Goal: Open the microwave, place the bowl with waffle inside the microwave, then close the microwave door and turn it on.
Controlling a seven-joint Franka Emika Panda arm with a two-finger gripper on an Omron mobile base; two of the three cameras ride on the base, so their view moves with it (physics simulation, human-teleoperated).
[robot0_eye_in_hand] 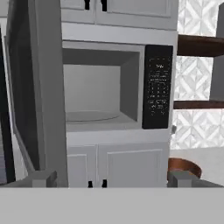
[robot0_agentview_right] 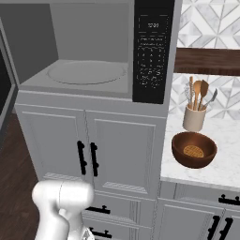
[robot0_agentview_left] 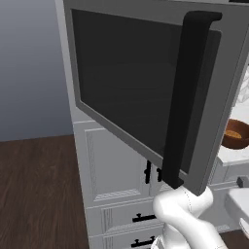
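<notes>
Already open: the microwave [robot0_agentview_right: 89,51] sits built into grey cabinets [robot0_agentview_right: 93,150], cavity bare, round turntable plate [robot0_agentview_right: 86,72] visible on its floor. Black keypad strip [robot0_agentview_right: 153,51] runs down the right side of the cavity. The microwave door [robot0_agentview_left: 146,87] is swung wide out to the left, dark tinted window facing the left base camera, long black bar handle [robot0_agentview_left: 187,97] vertical along its free edge. In the hand view the door stands edge-on at left, cavity straight ahead.

Right of the microwave, a white marble counter [robot0_agentview_right: 225,164] under a patterned tile backsplash, with a dark wood shelf [robot0_agentview_right: 206,61] above. The bowl [robot0_agentview_right: 194,149] sits on that counter, near its front edge, well apart from the microwave cavity, upright. The waffle [robot0_agentview_right: 193,151] lies inside the bowl at the bottom. Just behind the bowl stands a cream utensil holder [robot0_agentview_right: 194,118] with wooden and metal utensils sticking up.

Gripper [robot0_eye_in_hand: 112,179]: fingertips spread fully apart at the bottom corners of the hand view, nothing between them, pointed toward the microwave cabinet, bowl rim just above the right fingertip [robot0_eye_in_hand: 183,178].
</notes>
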